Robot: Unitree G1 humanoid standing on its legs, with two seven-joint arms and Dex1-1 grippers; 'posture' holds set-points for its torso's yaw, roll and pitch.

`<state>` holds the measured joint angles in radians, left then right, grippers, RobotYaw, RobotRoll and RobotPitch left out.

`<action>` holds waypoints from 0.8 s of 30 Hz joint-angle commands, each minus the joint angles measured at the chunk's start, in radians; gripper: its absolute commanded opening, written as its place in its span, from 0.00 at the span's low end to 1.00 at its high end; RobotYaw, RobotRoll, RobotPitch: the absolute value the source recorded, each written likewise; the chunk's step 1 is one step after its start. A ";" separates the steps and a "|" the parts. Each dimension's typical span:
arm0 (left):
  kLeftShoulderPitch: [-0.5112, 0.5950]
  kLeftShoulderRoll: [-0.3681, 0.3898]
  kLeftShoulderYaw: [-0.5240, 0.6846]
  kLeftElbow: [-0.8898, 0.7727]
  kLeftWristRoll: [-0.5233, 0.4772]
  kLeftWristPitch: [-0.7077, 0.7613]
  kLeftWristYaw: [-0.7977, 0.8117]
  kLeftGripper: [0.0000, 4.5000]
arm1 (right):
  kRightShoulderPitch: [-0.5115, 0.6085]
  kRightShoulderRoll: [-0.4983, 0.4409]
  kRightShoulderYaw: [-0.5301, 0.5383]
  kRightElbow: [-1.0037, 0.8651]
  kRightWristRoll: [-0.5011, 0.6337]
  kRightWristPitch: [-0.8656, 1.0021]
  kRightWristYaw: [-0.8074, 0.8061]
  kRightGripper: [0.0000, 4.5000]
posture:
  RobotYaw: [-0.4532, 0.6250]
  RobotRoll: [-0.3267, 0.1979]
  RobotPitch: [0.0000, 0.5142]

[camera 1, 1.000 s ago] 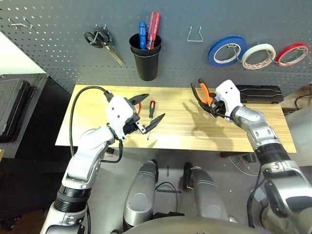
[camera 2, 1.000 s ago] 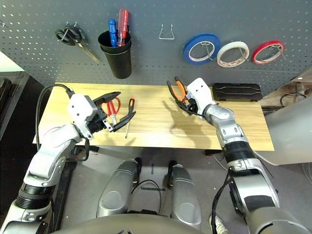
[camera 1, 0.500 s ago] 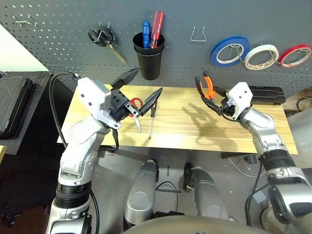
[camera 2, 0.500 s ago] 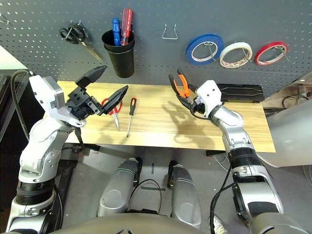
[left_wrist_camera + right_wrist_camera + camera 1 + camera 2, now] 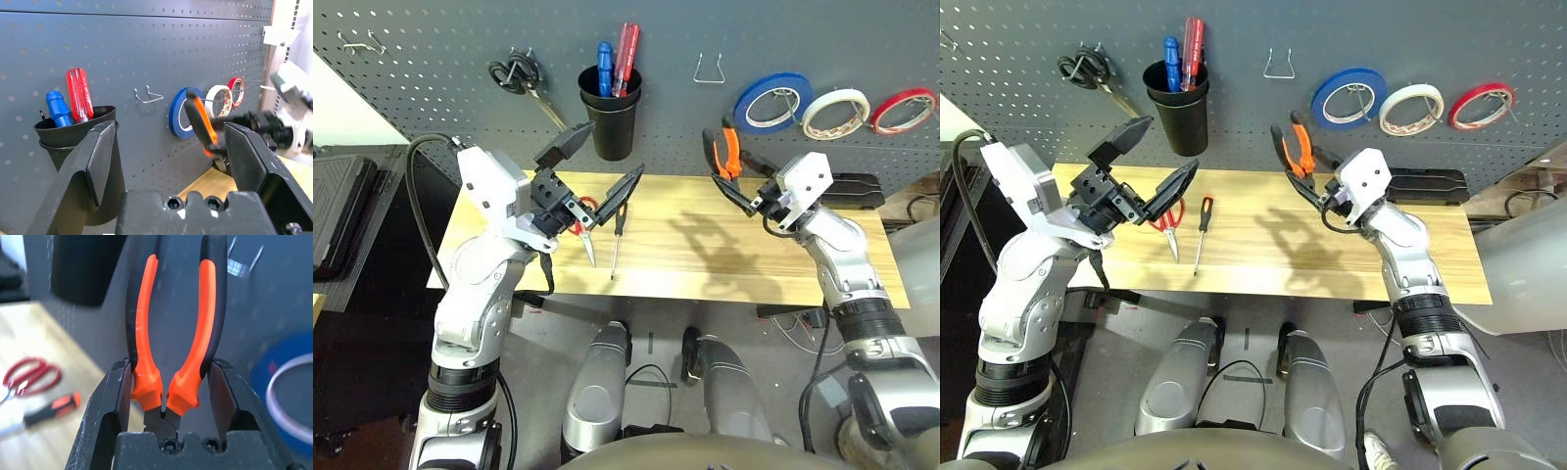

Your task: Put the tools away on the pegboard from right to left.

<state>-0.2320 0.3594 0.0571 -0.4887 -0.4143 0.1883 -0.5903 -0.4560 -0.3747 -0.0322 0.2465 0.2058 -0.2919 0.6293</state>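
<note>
No readable writing on pliers (image 5: 176, 328) or pegboard (image 5: 440, 88)

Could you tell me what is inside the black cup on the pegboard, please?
The black cup holds two screwdrivers standing handle-up: a blue handle and a taller red handle. Their shafts and tips are hidden by the cup's wall.

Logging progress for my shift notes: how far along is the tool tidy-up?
Done: the white tape roll hangs on the pegboard. In hand: the right pincer holds the pliers below the empty hook. Left: screwdriver and red-handled scissors lie on the table.
</note>
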 commanded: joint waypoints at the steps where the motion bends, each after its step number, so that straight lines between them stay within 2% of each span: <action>1: -0.003 0.004 -0.004 0.022 -0.013 -0.009 -0.012 1.00 | -0.029 0.015 -0.039 -0.090 0.025 0.036 -0.060 0.55 | 0.72 0.62 0.45; 6: -0.011 0.005 -0.009 0.043 -0.010 -0.018 -0.018 1.00 | -0.111 0.055 -0.046 -0.124 0.011 0.052 -0.137 0.55 | 0.70 0.62 0.44; 13: -0.023 0.001 -0.017 0.062 -0.003 -0.023 -0.021 1.00 | -0.268 0.101 -0.037 -0.053 -0.016 0.032 -0.207 0.55 | 0.70 0.62 0.44; 24: -0.015 0.002 -0.027 0.063 0.007 -0.034 -0.010 1.00 | -0.501 0.161 -0.051 0.276 -0.043 -0.104 -0.271 0.55 | 0.73 0.62 0.44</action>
<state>-0.2619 0.3610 0.0397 -0.4171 -0.4136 0.1632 -0.5989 -0.9327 -0.2180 -0.0570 0.4850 0.1718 -0.3451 0.3703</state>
